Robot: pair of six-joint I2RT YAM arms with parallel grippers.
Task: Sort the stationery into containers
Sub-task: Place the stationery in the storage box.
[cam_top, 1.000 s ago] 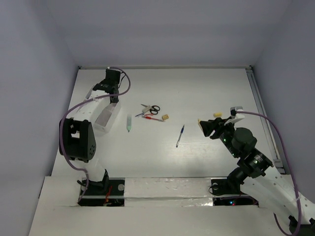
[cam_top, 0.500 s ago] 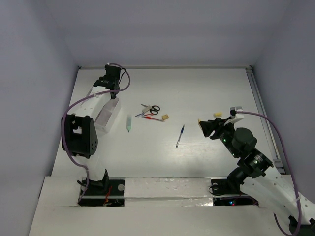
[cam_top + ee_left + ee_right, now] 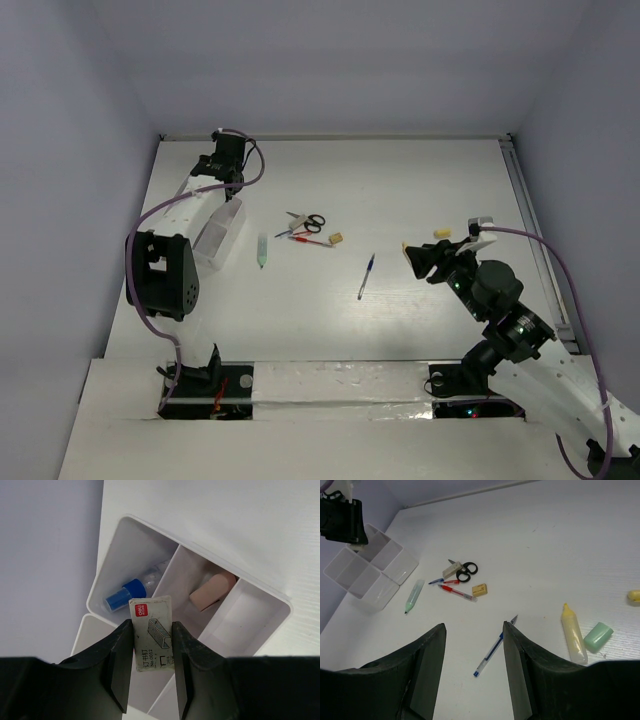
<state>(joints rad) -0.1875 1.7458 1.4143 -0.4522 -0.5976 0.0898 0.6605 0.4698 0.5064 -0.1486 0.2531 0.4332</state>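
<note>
My left gripper (image 3: 151, 628) is shut on a small white staple box (image 3: 150, 614) with a red label. It holds the box above the white organiser box (image 3: 245, 616), which also shows in the top view (image 3: 220, 236). One compartment holds a blue-capped tube (image 3: 127, 592) and the one beside it a pink eraser (image 3: 212, 591). My right gripper (image 3: 473, 626) is open and empty to the right of the blue pen (image 3: 492, 652). Black-handled scissors (image 3: 466, 571), a thin red pen (image 3: 457, 592), a tan eraser (image 3: 479, 590) and a pale green marker (image 3: 413, 596) lie mid-table.
A yellow highlighter (image 3: 572, 632), a green eraser (image 3: 598, 635) and a yellow eraser (image 3: 634, 596) lie to the right of my right gripper. A white eraser (image 3: 451, 570) lies against the scissors. The left wall stands close behind the organiser.
My left gripper has shifted slightly toward the far edge over the organiser, still holding the staple box. The right arm has not moved.
</note>
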